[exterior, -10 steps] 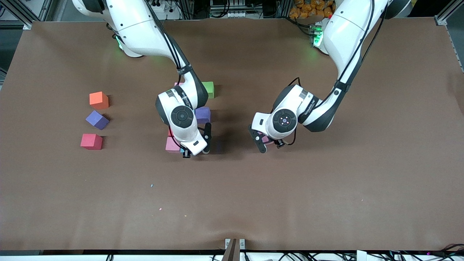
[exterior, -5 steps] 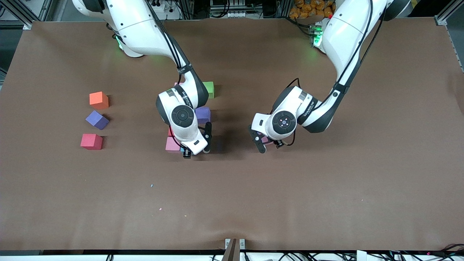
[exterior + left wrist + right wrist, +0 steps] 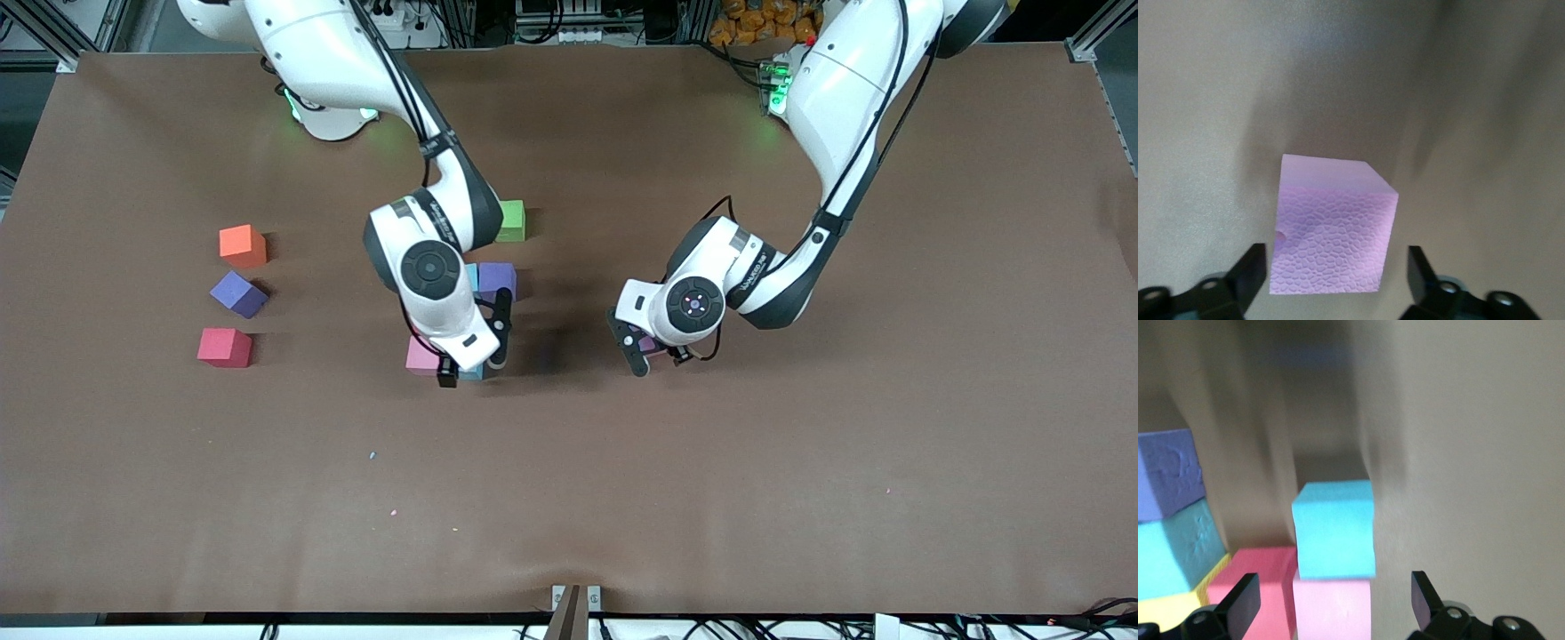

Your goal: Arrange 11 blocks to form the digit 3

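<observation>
A: Where is the digit 3 (image 3: 480,293)?
B: Mid-table, partly built, under the right gripper (image 3: 473,360), whose jaws stand open over a light blue block (image 3: 1335,528).
A: The left gripper (image 3: 653,354)?
B: Jaws apart around a pink block (image 3: 1331,230), not touching it.

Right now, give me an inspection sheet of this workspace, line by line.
Surface: brown table mat, flat.
Job's things: cluster under the right arm, partly hidden by it: green block, purple block, pink block, light blue block. Loose orange block, second purple block and red block toward the right arm's end. Lilac block sits apart.
Clutter: tiny crumbs on the mat.
Grippers: right gripper open at the light blue block; left gripper open, straddling the lilac block.
Cables: black cables run along both arms.
Surroundings: aluminium frame at the table's corners.
</observation>
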